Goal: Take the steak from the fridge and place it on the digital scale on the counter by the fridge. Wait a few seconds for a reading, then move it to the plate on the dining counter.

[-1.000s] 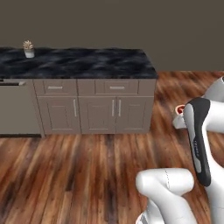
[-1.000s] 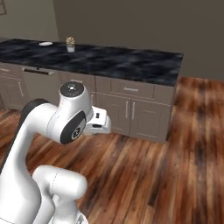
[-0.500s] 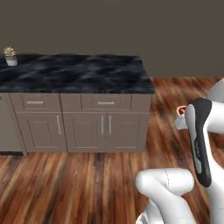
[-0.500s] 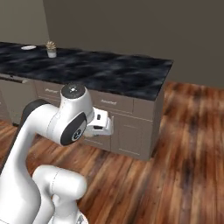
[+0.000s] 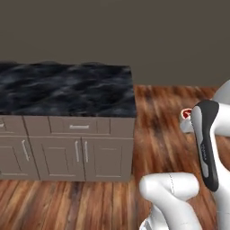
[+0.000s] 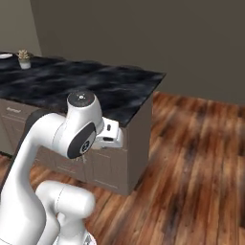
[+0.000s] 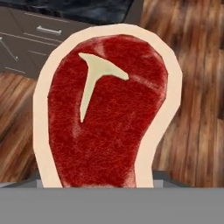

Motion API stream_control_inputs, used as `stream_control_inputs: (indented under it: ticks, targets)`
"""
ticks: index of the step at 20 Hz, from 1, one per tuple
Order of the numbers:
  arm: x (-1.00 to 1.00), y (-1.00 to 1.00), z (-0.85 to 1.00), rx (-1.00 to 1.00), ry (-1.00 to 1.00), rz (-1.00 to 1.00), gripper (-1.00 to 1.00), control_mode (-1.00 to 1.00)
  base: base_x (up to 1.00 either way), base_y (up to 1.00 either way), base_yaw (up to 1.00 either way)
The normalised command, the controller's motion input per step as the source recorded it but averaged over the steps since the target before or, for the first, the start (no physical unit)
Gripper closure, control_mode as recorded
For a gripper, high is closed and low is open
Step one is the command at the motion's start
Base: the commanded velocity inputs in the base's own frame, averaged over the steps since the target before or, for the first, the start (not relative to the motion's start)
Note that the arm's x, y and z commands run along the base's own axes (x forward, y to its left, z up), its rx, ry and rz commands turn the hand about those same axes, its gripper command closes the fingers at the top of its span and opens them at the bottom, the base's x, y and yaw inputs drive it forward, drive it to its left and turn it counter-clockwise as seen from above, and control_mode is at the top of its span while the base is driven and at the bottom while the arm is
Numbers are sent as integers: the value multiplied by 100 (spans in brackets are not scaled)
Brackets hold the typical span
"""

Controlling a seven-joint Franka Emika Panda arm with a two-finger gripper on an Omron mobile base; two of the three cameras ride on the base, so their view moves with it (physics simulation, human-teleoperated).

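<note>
Hand view: steak (image 7: pixel 107 113) rises upright from the gripper, over wood floor (image 7: pixel 197 109).

We see the dining counter (image 5: pixel 67 92), black marbled stone over brown panelled cabinets (image 5: pixel 81 155). Far back a small potted plant (image 6: pixel 23 59) stands beside the white plate (image 6: pixel 4 56). Below, the wood floor (image 6: pixel 191 158).

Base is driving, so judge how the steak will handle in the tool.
The steak stands straight out from the tool with no sag, so it likely behaves stiff. It looks thin and flat, so probably light and unlikely to roll. Its smooth surface may slip if jolted.
</note>
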Motion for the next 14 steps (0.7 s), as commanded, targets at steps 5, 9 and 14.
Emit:
stream_control_inputs:
  ticks: [5,9,14]
  targets:
    - [0,0,0,0,0,0,100,100,100,-100,12]
    - [0,0,0,0,0,0,100,100,100,-100,15]
    - [0,0,0,0,0,0,100,100,100,-100,17]
